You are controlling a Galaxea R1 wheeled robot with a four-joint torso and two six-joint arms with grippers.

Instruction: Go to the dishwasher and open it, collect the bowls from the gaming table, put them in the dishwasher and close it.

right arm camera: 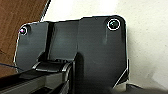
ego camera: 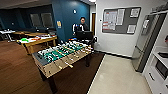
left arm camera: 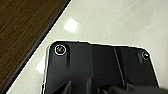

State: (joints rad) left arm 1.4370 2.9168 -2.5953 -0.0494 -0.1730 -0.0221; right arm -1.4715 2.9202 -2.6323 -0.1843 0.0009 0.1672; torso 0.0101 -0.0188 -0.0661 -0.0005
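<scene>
The gaming table (ego camera: 41, 40), white-topped on wooden legs, stands at the back left behind the foosball table (ego camera: 62, 55). On its left end lies a bright green shape (ego camera: 24, 39) that looks like one of the bowls; other colourful items beside it are too blurred to name. The dishwasher is out of view. Both wrist views look down past the robot's dark plates at the floor, where pale tile (left arm camera: 112, 22) meets brown wood (left arm camera: 20, 32).
The foosball table stands close ahead on the left, on dark wood floor. Pale tile floor (ego camera: 117, 75) runs ahead on the right towards a tall silver appliance (ego camera: 146, 42) and white cabinets (ego camera: 155, 77). A person (ego camera: 82, 25) stands behind a dark screen (ego camera: 85, 35) at the back.
</scene>
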